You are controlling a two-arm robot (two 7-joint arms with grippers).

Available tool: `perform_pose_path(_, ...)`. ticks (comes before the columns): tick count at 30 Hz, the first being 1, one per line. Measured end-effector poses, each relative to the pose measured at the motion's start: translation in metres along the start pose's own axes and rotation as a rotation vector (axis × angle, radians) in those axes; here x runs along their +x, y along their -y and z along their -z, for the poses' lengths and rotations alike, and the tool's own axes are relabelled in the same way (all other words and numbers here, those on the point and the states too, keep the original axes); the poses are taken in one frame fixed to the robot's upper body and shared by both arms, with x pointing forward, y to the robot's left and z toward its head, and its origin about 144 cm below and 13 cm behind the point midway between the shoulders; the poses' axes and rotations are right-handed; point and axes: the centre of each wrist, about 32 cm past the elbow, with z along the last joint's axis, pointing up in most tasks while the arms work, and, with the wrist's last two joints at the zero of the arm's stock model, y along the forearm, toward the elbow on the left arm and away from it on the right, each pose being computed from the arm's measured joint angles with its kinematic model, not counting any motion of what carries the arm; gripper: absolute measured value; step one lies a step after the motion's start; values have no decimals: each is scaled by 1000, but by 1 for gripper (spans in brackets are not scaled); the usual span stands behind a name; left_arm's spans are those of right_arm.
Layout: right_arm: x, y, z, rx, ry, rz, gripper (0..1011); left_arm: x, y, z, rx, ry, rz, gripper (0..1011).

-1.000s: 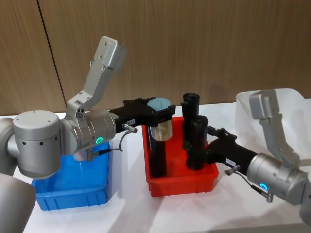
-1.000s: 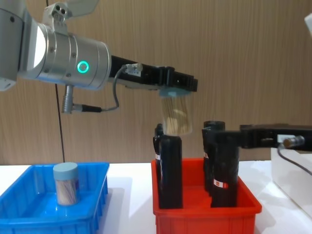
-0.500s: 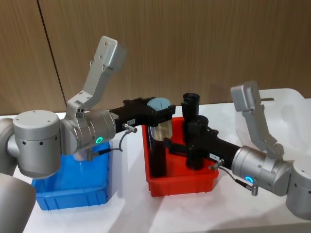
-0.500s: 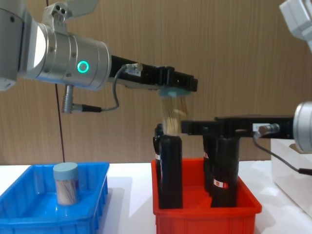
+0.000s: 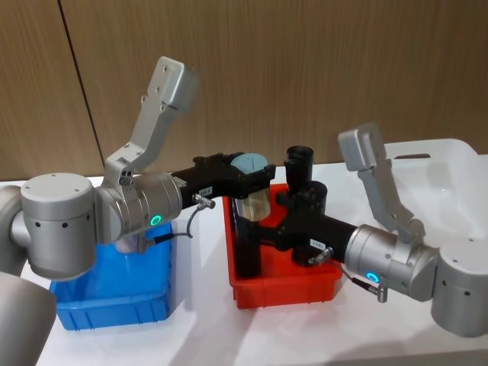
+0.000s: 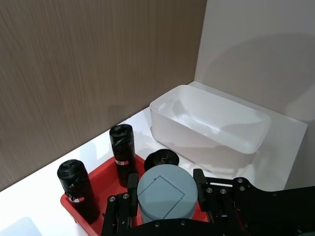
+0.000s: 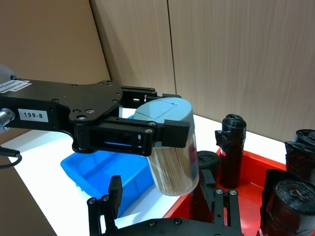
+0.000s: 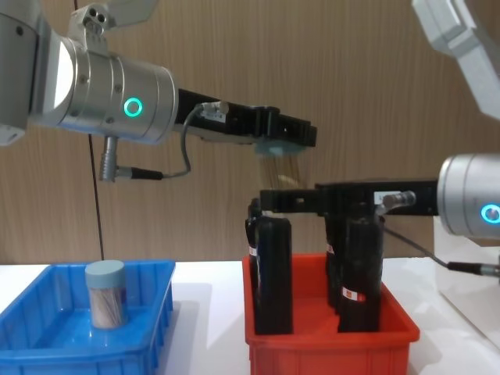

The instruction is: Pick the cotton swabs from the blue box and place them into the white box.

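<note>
Starting left of the red bin (image 5: pixel 286 291), the blue box (image 8: pixel 166 301) is sitting with one tub of cotton swabs (image 8: pixel 105 294) standing upright inside it. Above the red bin's left half, the left gripper (image 5: pixel 258 174) is holding a second tub (image 7: pixel 172 147) in the air. Its fingers are clamped on the pale lid, so the clear body is hanging free below, over the black bottles (image 5: pixel 299 164) standing in the red bin. Coming across the red bin from its right side, the right gripper (image 8: pixel 269 199) is hovering level with that hanging body. Its fingers are spread apart on either side of the body and, as far as the right wrist view shows, are not touching it.

This is looking like a hand-over from arm to arm. To do it well, the right gripper should be closing squarely on the body below the lid, clear of the left fingers, and gently, since the thin clear wall may be flexing. The left fingers should be letting go only once that hold is firm; a slip here would be dropping the tub among the bottles. Right of the red bin, the white box (image 5: pixel 427 146) is waiting, with no tub visible in it.
</note>
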Motion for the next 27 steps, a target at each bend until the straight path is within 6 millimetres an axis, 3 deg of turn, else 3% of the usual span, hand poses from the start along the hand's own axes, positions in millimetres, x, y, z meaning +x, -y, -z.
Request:
perform_pose_path(21, -1, -22, -5, -18, 35, -1, 1001, 0, 0, 0, 0, 0, 0, 671)
perform_pose_path(27, -1, -26, -6, -16, 41, 5, 908, 0, 0, 0, 0, 0, 0, 671)
